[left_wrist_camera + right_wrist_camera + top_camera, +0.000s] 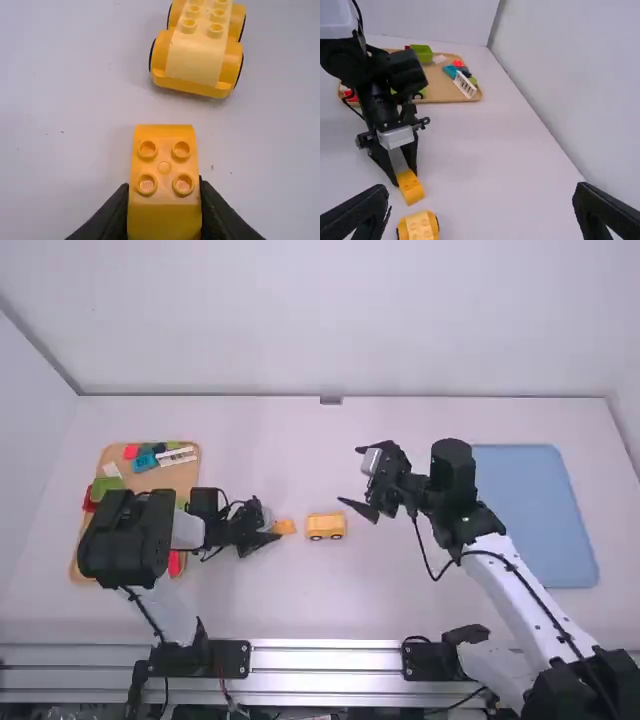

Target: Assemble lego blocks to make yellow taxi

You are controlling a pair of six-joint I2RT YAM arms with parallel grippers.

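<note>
My left gripper (272, 531) is just left of the table's middle, shut on an orange-yellow curved brick (285, 527). In the left wrist view the left gripper (164, 215) grips the sides of this brick (164, 167), its studs facing the camera. A yellow car base (326, 526) with black-edged wheels stands a short gap to the brick's right; the left wrist view shows studs on the car base (200, 55). My right gripper (361, 484) hangs beyond and right of the car base, open and holding nothing; in the right wrist view the right gripper's (481, 205) fingers are wide apart.
A wooden tray (180, 477) with red, green, blue and white pieces lies at the left, partly under the left arm. A blue mat (535, 510) lies at the right, beside the right arm. A white wall (330, 320) rises behind the table.
</note>
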